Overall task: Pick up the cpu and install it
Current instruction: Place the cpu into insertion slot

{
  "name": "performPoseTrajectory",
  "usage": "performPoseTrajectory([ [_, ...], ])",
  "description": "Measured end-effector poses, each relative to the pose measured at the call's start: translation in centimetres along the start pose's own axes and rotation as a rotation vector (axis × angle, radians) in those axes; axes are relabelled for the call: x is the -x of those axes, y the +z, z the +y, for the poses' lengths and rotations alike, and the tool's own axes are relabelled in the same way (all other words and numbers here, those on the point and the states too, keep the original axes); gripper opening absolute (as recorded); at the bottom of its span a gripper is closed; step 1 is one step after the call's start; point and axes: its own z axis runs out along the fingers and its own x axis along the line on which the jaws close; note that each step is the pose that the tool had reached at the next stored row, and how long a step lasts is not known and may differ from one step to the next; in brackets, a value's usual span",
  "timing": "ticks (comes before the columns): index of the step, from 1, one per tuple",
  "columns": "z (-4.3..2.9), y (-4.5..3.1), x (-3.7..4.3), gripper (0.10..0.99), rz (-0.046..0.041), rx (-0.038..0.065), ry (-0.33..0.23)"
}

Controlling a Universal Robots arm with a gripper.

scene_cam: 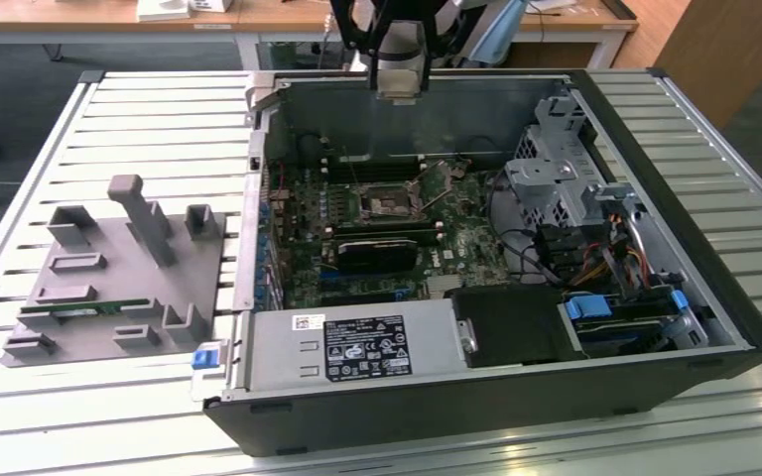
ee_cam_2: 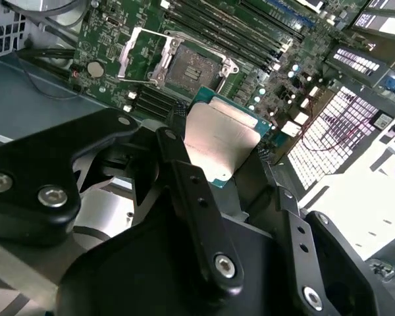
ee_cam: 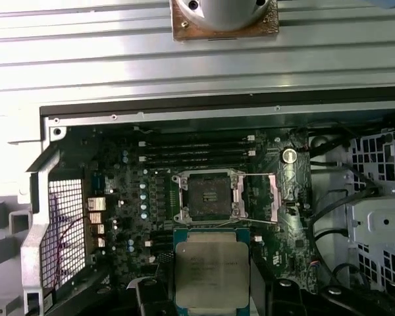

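The cpu (ee_cam_2: 218, 128), a flat square chip with a silver-grey top and green rim, sits between the black fingers (ee_cam_2: 184, 187) of my gripper (ee_cam_2: 217, 155), which is shut on it. In the first wrist view the cpu (ee_cam: 212, 270) hangs a little short of the open socket (ee_cam: 209, 196) on the motherboard, whose metal load frame is swung up. The socket (ee_cam_2: 192, 69) lies below and beyond the chip. In the exterior view my gripper (scene_cam: 397, 89) hovers above the far wall of the open computer case, well above the socket (scene_cam: 388, 205).
The open case (scene_cam: 698, 297) lies on a slatted metal table. A power supply (scene_cam: 354, 347) fills its near side and a drive cage (scene_cam: 560, 178) the exterior view's right. A grey fixture tray (scene_cam: 116, 288) with a green memory stick (scene_cam: 83, 309) stands outside the case.
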Motion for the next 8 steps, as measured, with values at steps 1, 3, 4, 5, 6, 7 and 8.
performPoseTrajectory([
  [1, 0.00, 0.00, 0.00, 0.541, -0.0004, 0.000, 0.009],
  [3, 0.00, 0.01, 0.00, 0.541, -0.0013, 0.000, 0.030],
  [4, 0.01, 0.02, 0.00, 0.541, -0.0019, 0.001, 0.043],
  [5, 0.01, 0.03, 0.00, 0.541, -0.0025, 0.001, 0.055],
  [6, 0.02, 0.04, -0.01, 0.541, -0.0030, 0.001, 0.066],
  [7, 0.03, 0.04, -0.01, 0.541, -0.0035, 0.001, 0.078],
  [8, 0.03, 0.04, 0.00, 0.541, -0.0040, 0.002, 0.087],
])
